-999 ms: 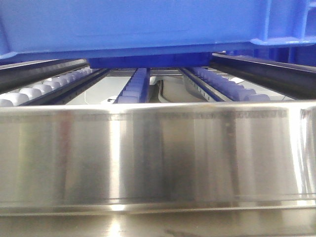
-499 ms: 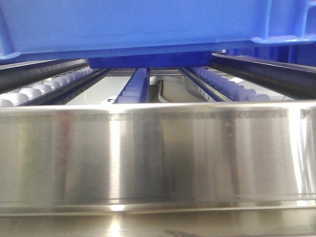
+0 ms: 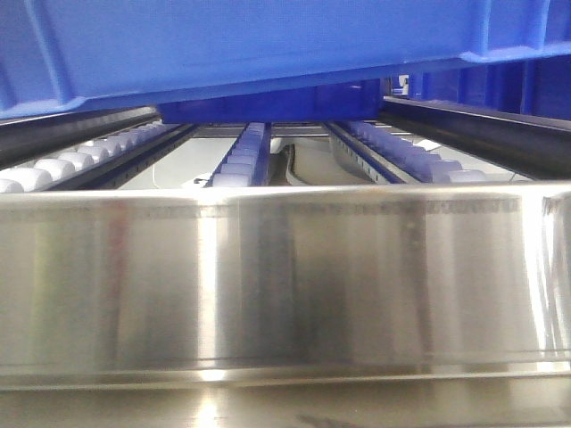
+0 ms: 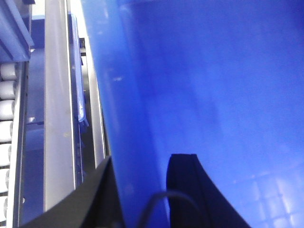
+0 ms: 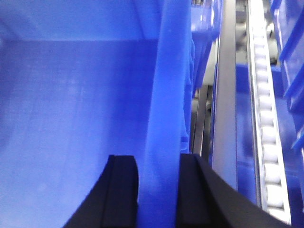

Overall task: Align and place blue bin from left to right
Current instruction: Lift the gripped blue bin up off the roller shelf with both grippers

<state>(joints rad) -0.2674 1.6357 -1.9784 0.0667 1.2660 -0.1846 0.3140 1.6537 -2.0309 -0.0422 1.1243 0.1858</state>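
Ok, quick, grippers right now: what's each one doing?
Left gripper: closed on a wall of the blue bin, one finger on each side.
Right gripper: closed on a wall of the blue bin too.

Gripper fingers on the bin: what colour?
Black; right wrist view shows fingers best, astride the blue bin wall.

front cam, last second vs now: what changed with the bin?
The blue bin tilted: its right end rose, opening a gap over the right roller track, and its left end dipped slightly. The left gripper and right gripper clamp its walls now; no earlier wrist views to compare. Track and steel rail unchanged.
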